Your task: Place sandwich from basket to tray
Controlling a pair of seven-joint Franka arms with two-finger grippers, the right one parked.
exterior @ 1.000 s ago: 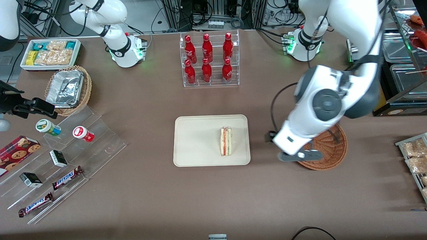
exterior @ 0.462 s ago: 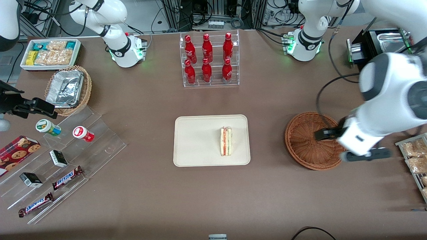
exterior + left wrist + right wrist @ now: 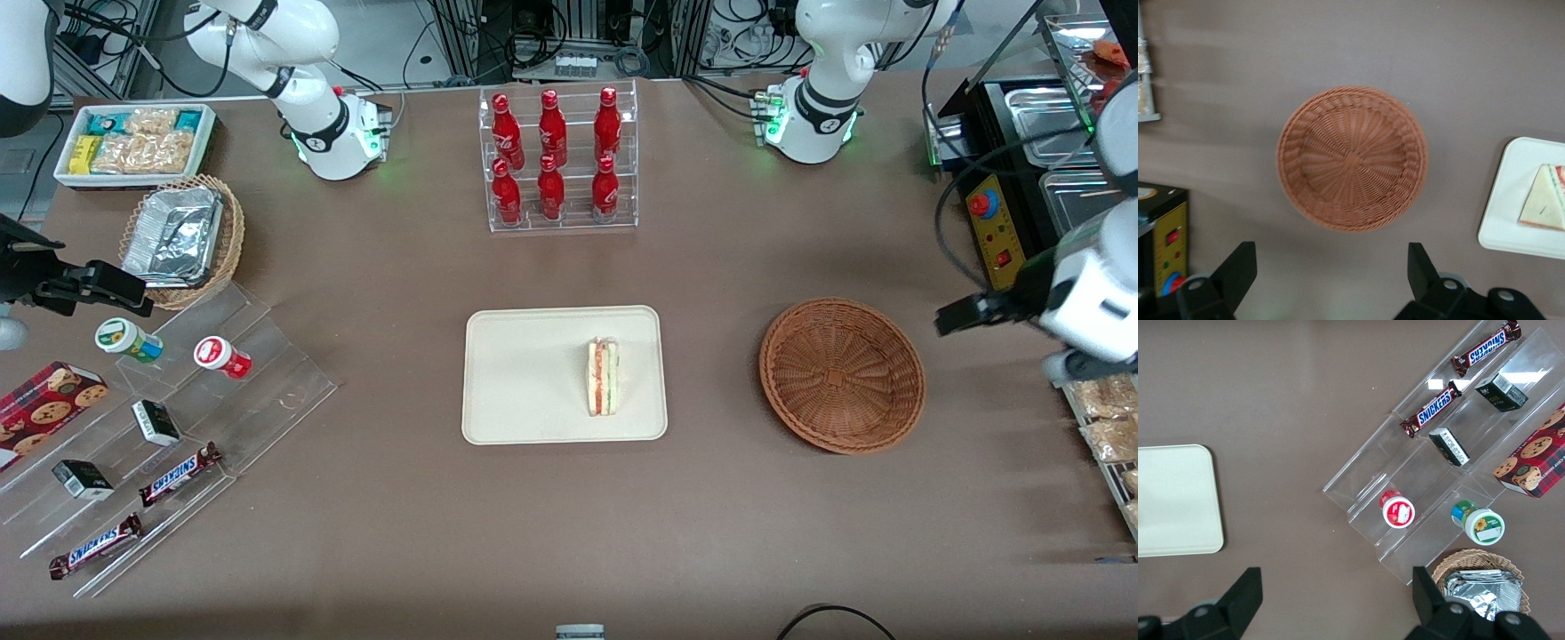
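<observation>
Held up over the table (image 3: 373, 267) at the working arm's end, the hand (image 3: 1331, 270) has its two black fingers (image 3: 1238, 267) spread wide apart and grips nothing — the basket (image 3: 1351, 159) lies below it with only bare weave inside. From the front, the basket (image 3: 842, 374) sits just beside the tray (image 3: 524, 373), apart from it, about midway between the table's edges. On the tray rests the sandwich (image 3: 606, 376), close to the rim that faces the basket, its red and green filling edge turned upward.
</observation>
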